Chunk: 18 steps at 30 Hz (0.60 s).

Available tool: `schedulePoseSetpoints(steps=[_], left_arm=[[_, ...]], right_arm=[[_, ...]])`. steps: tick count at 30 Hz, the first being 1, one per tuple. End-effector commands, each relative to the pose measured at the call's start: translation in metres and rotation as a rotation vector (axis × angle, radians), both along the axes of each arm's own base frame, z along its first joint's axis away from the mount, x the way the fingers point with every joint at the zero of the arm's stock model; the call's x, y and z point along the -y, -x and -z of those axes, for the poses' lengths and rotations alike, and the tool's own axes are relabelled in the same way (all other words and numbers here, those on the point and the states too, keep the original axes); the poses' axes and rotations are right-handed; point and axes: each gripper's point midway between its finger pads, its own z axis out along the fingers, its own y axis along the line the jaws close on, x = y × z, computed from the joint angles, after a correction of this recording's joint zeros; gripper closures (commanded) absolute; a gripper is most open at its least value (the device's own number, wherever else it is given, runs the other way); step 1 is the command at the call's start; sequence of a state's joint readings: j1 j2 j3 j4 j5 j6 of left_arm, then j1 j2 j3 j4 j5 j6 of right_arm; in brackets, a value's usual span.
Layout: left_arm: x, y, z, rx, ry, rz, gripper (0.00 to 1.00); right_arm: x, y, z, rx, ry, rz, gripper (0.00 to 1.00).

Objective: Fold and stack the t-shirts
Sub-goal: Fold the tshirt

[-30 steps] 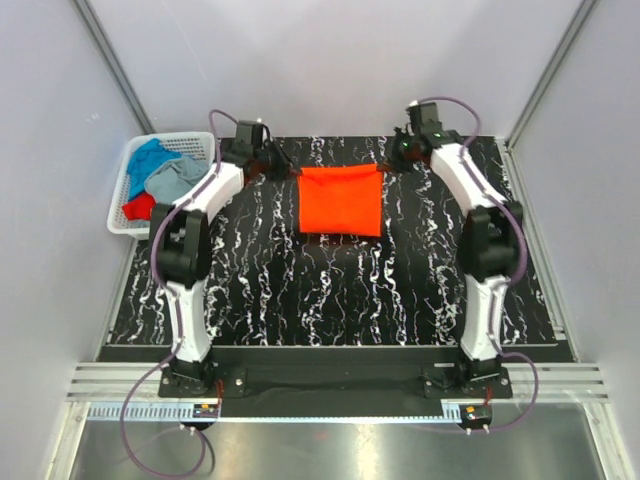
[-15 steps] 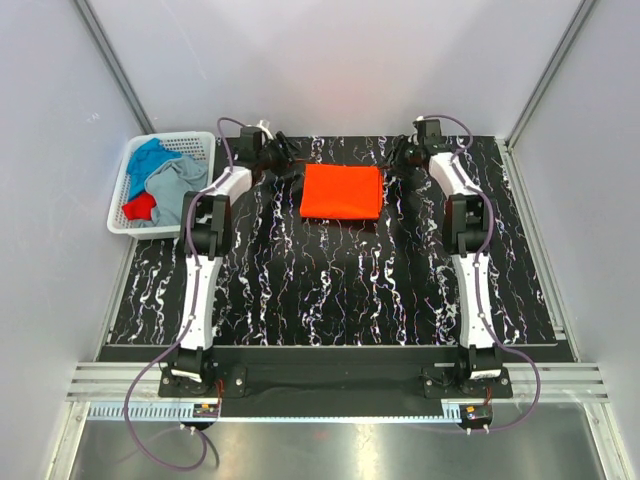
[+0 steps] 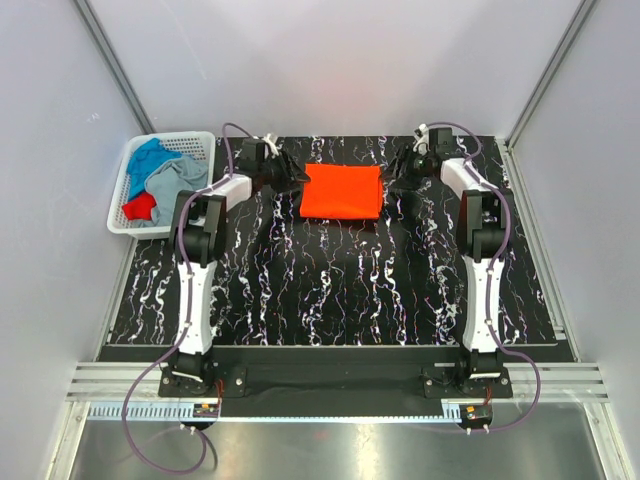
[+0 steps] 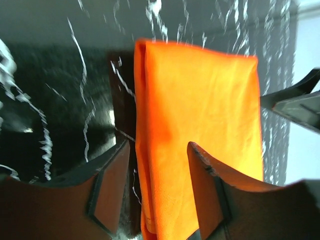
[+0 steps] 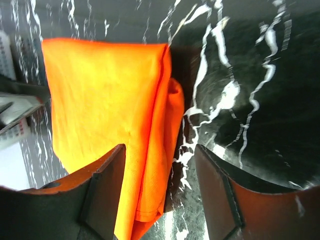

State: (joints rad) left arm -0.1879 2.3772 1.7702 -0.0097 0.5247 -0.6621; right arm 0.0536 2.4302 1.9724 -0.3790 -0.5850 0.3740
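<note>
Orange shirt now lies folded smaller than a second ago, midway along the table's far edge. My left pincer and right pincer have let go and stand spread beside it. One folded, I judge; three wait in the basket off the far-left corner: blue, grey, red.

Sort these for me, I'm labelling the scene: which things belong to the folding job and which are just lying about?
Job: orange t-shirt, folded on the table; blue t-shirt, grey t-shirt and red t-shirt, heaped in the white basket.
Lying about: white basket; table.
</note>
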Motion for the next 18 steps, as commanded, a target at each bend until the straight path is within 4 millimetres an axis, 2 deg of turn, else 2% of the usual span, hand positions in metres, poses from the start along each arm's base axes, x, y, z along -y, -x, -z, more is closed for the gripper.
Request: schedulePoseSetpoints(steps=[1,3,4,8,9,10,11,14,16,17,18], left_arm=[[0.013,0.004,-0.024,0.076,-0.003,0.062,0.47],[0.021,0.012,-0.016,0.04,-0.014,0.082,0.5],[0.021,0.013,-0.013,0.035,-0.026,0.084,0.51],[0.026,0.023,-0.005,0.002,-0.041,0.086,0.54],[0.027,0.026,-0.004,-0.002,-0.042,0.09,0.56],[0.027,0.029,-0.001,-0.012,-0.044,0.089,0.58],[0.027,0.032,-0.002,-0.02,-0.048,0.089,0.6],[0.023,0.04,-0.003,-0.043,-0.071,0.071,0.64],[0.022,0.048,0.0,-0.059,-0.073,0.068,0.68],[0.023,0.05,-0.009,-0.045,-0.069,0.07,0.69],[0.022,0.054,-0.009,-0.051,-0.074,0.067,0.71]], right_arm=[[-0.014,0.008,-0.025,0.077,-0.046,-0.095,0.36],[-0.022,0.016,-0.02,0.073,-0.077,-0.12,0.38],[-0.023,0.022,-0.011,0.06,-0.085,-0.128,0.39],[-0.022,0.036,0.004,0.038,-0.08,-0.118,0.59],[-0.023,0.038,-0.001,0.045,-0.092,-0.113,0.64],[-0.025,0.045,0.006,0.043,-0.105,-0.114,0.7],[-0.025,0.047,0.0,0.05,-0.116,-0.105,0.81],[-0.025,0.057,0.006,0.051,-0.131,-0.097,0.92],[-0.023,0.062,0.011,0.045,-0.131,-0.089,0.93],[-0.021,0.063,0.012,0.041,-0.131,-0.083,0.91],[-0.02,0.064,0.011,0.04,-0.132,-0.081,0.81]])
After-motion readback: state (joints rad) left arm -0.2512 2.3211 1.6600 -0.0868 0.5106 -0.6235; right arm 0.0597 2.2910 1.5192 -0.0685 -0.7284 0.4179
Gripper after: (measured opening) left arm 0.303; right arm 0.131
